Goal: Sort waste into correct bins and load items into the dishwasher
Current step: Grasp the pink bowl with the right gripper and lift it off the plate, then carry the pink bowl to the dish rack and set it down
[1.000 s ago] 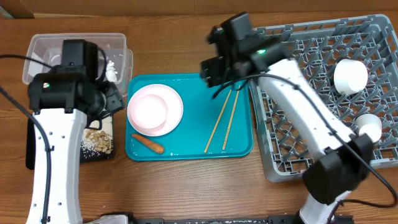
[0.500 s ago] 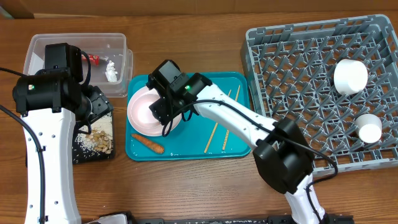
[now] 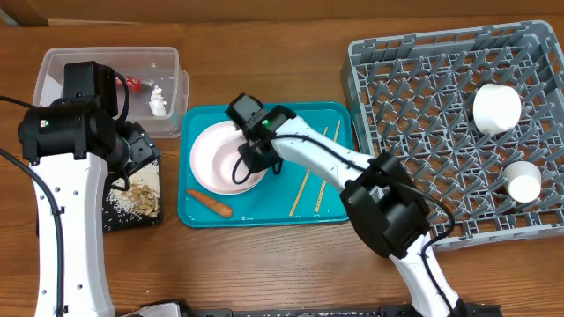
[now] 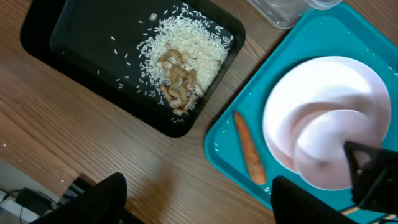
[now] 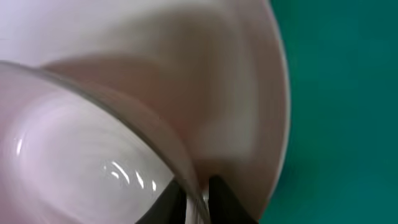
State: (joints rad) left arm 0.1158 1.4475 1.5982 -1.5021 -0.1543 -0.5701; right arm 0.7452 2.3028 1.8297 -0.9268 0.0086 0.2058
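Observation:
A pale-pink bowl sits in the white plate on the teal tray. My right gripper is shut on the bowl's right rim, one finger inside and one outside; the jaws pinch the thin wall. A carrot and two chopsticks lie on the same tray. My left gripper hangs open and empty over the black tray, which holds nut shells and rice. The clear tub holds a red wrapper and a tissue wad.
The grey dish rack fills the right side, with a white bowl and a small white cup in it. My left arm covers part of the black tray and the tub.
My right arm swung left from above the chopsticks to the plate and closed on the pink bowl's rim; plate and bowl slid slightly right. The left arm moved a little left and toward the front.

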